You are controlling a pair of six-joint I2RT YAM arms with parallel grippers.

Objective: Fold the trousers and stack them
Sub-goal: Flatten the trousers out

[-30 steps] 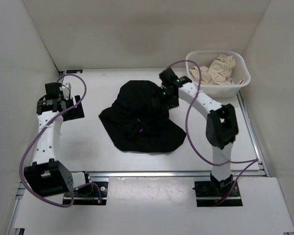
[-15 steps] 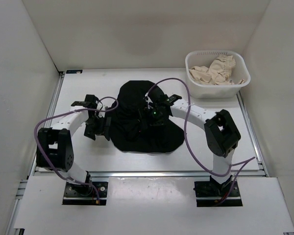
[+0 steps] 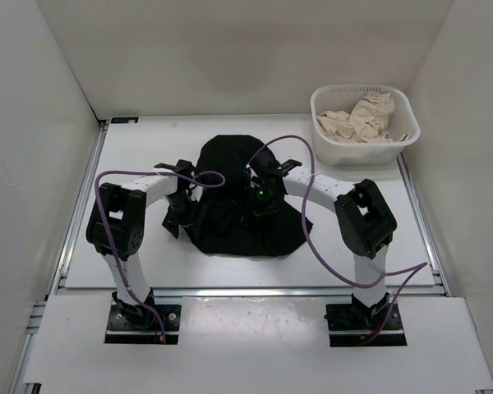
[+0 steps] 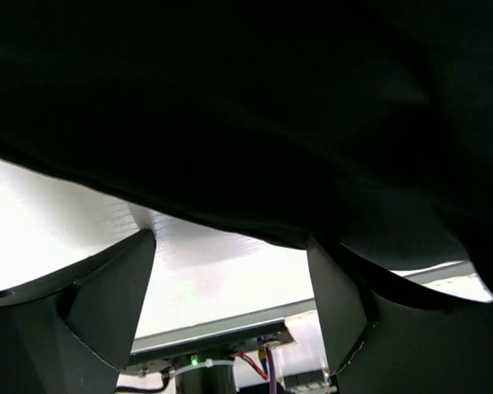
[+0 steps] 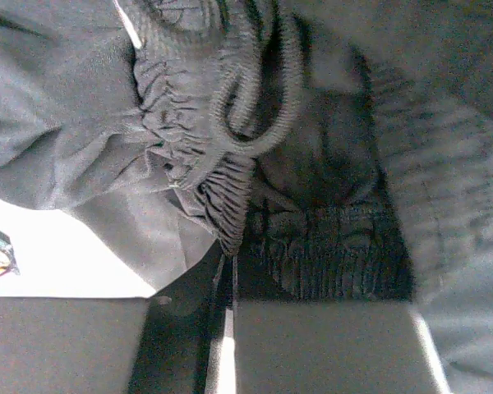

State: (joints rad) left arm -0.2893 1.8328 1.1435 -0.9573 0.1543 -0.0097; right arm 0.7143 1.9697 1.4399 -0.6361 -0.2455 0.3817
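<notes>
left hand (image 4: 230, 279) sat spread at the edge of the trousers (image 3: 234, 226) | right hand (image 5: 228, 283) pinched the waistband (image 5: 205, 176) | reckon you needed both gripping before pulling flat

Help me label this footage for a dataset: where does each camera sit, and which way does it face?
Top external: above and behind the arm bases, looking down on the table; both arms, the trousers and the basket show.
Left wrist: low by the table, facing down on the trousers' edge, framed by the open left gripper.
Right wrist: close above the waistband, right gripper shut on it.
Shared: all three see the trousers.
</notes>
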